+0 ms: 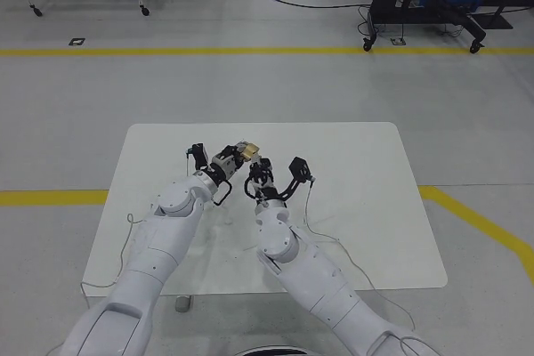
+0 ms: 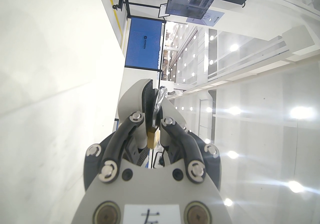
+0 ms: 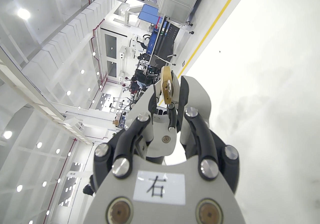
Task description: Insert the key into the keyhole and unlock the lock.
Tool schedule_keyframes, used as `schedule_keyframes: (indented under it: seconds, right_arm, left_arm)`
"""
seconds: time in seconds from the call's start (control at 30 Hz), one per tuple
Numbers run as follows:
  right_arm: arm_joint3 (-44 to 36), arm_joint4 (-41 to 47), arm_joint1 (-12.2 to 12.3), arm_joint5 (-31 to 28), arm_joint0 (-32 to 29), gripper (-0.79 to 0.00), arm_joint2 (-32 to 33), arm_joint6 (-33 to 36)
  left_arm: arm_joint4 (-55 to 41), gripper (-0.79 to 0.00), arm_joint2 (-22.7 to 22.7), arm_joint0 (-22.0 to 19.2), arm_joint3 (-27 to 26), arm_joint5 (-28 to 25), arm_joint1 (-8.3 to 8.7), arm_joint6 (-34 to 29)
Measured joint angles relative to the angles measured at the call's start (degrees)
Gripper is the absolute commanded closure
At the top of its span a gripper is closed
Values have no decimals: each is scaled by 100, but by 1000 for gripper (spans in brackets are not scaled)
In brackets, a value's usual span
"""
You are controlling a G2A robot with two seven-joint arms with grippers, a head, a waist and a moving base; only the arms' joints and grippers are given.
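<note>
White table (image 1: 356, 222), seen from above, left to right. A thin cable (image 1: 129, 219) trails over the left edge near the near-left corner. The left gripper (image 1: 234, 157) and right gripper (image 1: 256, 165) meet above the middle of the table, somewhat toward its far edge and well apart from all four edges and corners. The brass lock (image 1: 246, 149) sits at their tips, raised off the top. In the left wrist view the left gripper (image 2: 157, 92) is closed narrowly on the lock's curved silver shackle. The shackle's end nearer the palm joins the lock's body. In the right wrist view the right gripper (image 3: 170, 83) is partly open, with the lock (image 3: 165, 77) just beyond its fingertips. A second cable (image 1: 329, 238) loops beside the right arm toward the near-right corner. Yellow floor lines (image 1: 249, 51) run past the far edge and both side edges, and a dark wheeled frame (image 1: 427, 22) stands beyond the far-right corner.
</note>
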Motion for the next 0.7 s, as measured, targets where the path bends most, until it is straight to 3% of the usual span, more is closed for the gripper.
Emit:
schedule_keyframes:
  seconds: [0.2, 0.27, 0.3, 0.33, 0.37, 0.57, 0.7]
  right_arm:
    - [-156, 3, 22, -59, -161, -225, 155, 195]
    - [-241, 44, 46, -149, -244, -320, 222, 429]
    - [-288, 54, 64, -192, -288, -252, 267, 557]
    - [-364, 51, 94, -232, -357, -77, 348, 706]
    - [-431, 46, 119, -245, -418, 0, 420, 814]
    - [-1074, 123, 307, -329, -922, 0, 997, 1631]
    - [-1536, -5, 436, -693, -1270, 0, 1304, 2227]
  left_arm:
    - [7, 0, -21, 7, -7, -7, -3, 1]
    - [24, 0, -32, 14, -18, -24, -1, -1]
    - [35, 0, -38, 17, -24, -29, 0, 1]
    - [47, 0, -49, 23, -34, -34, 4, 2]
    - [57, 0, -59, 28, -43, -40, 7, 0]
    - [154, 0, -86, 84, -144, -19, 25, -34]
    - [-6, 0, -49, 57, -101, 406, 12, -278]
